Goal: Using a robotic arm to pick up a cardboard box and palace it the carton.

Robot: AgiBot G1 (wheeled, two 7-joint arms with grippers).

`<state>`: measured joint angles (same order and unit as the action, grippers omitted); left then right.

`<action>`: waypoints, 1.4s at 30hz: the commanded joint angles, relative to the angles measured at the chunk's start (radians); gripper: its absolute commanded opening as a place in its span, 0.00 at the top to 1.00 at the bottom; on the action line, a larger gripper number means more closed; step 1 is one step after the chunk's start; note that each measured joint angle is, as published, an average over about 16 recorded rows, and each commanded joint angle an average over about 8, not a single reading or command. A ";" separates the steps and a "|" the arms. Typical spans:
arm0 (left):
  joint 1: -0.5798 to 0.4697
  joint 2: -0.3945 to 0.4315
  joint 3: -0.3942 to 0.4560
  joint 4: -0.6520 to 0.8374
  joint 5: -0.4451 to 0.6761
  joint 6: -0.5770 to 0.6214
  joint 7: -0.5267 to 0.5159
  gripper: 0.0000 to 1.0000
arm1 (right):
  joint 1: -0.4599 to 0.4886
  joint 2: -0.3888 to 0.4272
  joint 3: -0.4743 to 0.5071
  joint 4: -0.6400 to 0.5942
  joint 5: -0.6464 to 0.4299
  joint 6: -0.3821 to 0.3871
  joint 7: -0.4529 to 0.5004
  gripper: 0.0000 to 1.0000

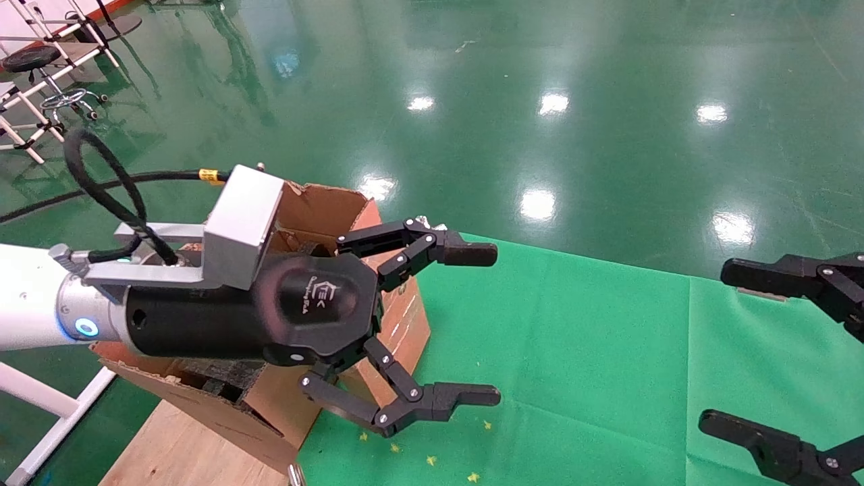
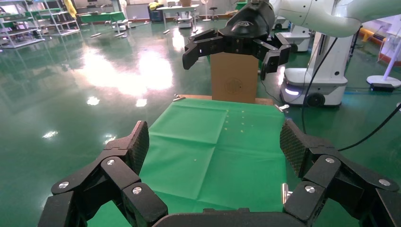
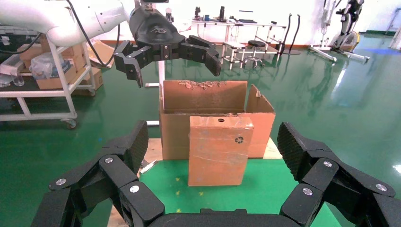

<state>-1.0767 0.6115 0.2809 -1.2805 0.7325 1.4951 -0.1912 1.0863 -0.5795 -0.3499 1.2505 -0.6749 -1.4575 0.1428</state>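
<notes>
Cardboard box [image 3: 218, 150] stands against the carton [image 3: 208, 106], below the left gripper's [image 1: 466, 324] wide, empty fingers; right gripper [image 1: 796, 358], 3 o'clock, equally spread.

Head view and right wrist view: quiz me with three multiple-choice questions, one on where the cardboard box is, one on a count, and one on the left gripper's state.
1. Where is the cardboard box?
A. inside the carton
B. upright on the green cloth, in front of the carton
C. between the left gripper's fingers

2. How many grippers show in the head view?
A. one
B. two
C. three

3. The left gripper is:
A. shut on the box
B. shut, empty
C. open, empty

Answers:
1. B: the right wrist view shows it standing on the cloth.
2. B: the left gripper is by the carton, and the right gripper is idle at the right edge.
3. C: its fingers are spread with nothing between them.
</notes>
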 commanded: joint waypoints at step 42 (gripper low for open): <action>-0.249 -0.114 0.164 -0.035 0.409 -0.068 -0.423 0.00 | 0.000 0.000 0.000 0.000 0.000 0.000 0.000 1.00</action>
<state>-1.3084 0.5038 0.4316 -1.3067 1.1098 1.4315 -0.5754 1.0863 -0.5794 -0.3500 1.2502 -0.6749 -1.4574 0.1427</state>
